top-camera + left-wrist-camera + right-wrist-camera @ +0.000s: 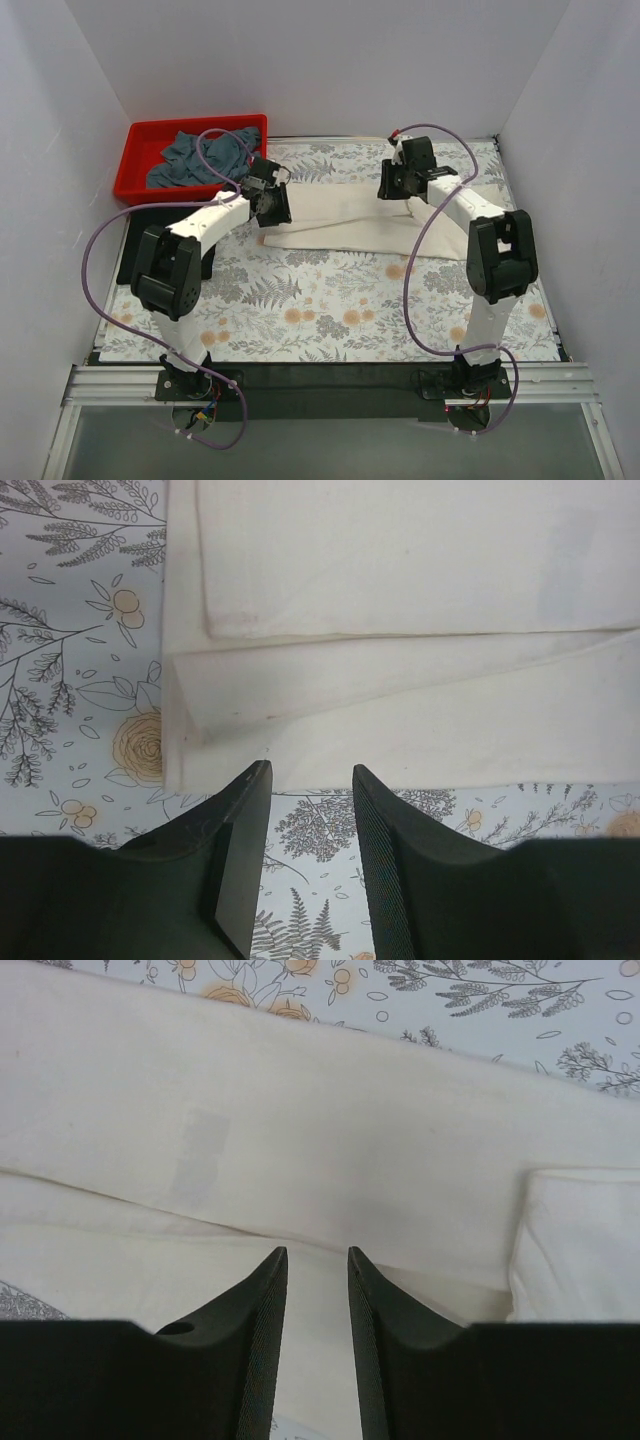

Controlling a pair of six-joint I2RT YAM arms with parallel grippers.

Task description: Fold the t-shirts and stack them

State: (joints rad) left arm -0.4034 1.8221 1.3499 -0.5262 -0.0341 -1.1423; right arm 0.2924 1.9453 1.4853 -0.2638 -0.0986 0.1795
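The cream-white t-shirt (350,225) lies folded into a long strip across the back middle of the floral tablecloth. My left gripper (272,205) hovers at its left end. In the left wrist view the gripper (310,768) is open and empty, its tips at the near edge of the layered shirt (420,570). My right gripper (395,185) is over the strip's right part. In the right wrist view it (317,1252) is open and empty above the shirt (350,1130). The slate grey-blue t-shirt (200,160) lies crumpled in the bin. A flat black t-shirt (135,255) lies at the table's left edge.
The red plastic bin (127,170) stands at the back left corner. White walls close in the table on the left, back and right. The floral tablecloth (330,310) covers the table in front of the cream shirt.
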